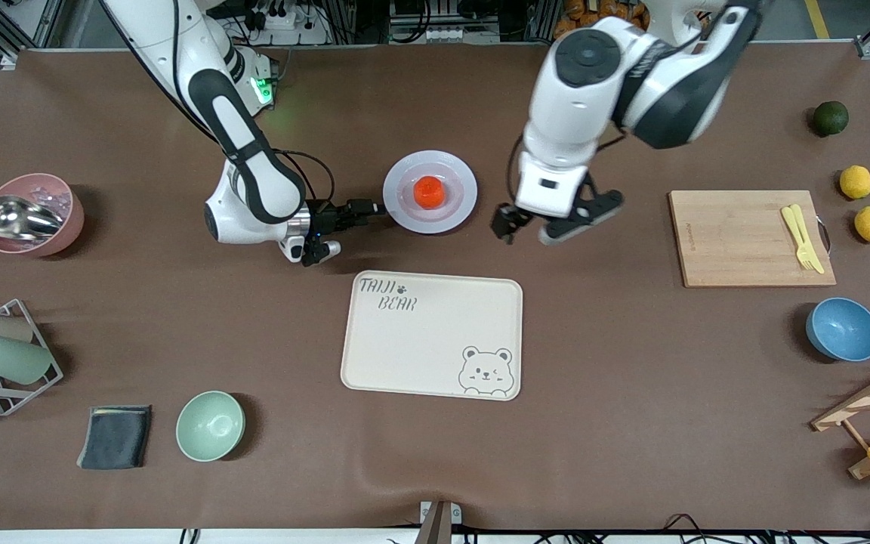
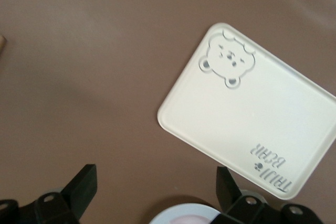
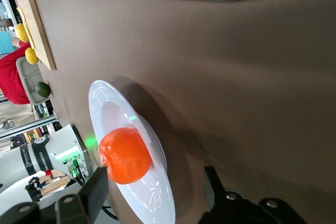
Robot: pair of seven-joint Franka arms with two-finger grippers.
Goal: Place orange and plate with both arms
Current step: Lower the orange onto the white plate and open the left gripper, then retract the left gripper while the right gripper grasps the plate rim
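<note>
Table [image 1: 631, 423] first: brown covering, with the cream tray [image 1: 432, 335] in the middle, printed "TAIJI BEAR" beside a small paw mark and a winking bear face in one corner. No other writing can be read with any certainty — a faint mark runs along one edge of the wooden cutting board [image 1: 737, 249], too small to make out.

Just farther from the front camera than the tray sits the plate [image 1: 430, 191], and the orange [image 1: 429, 193] already rests at its centre, so that half of the job looks done. What seems left is carrying the loaded plate to wherever it belongs, most likely the tray, which holds nothing yet.

The right gripper [image 1: 363, 214] is low at the plate's rim on the side toward the right arm's end, its fingers [image 3: 96, 191] straddling the rim edge with a gap on each side — not clamped on it as far as can be seen. The left gripper [image 1: 544, 225] hangs spread wide over bare table beside the plate toward the left arm's end, grasping nothing; it would need to drop to the rim before a shared lift.
</note>
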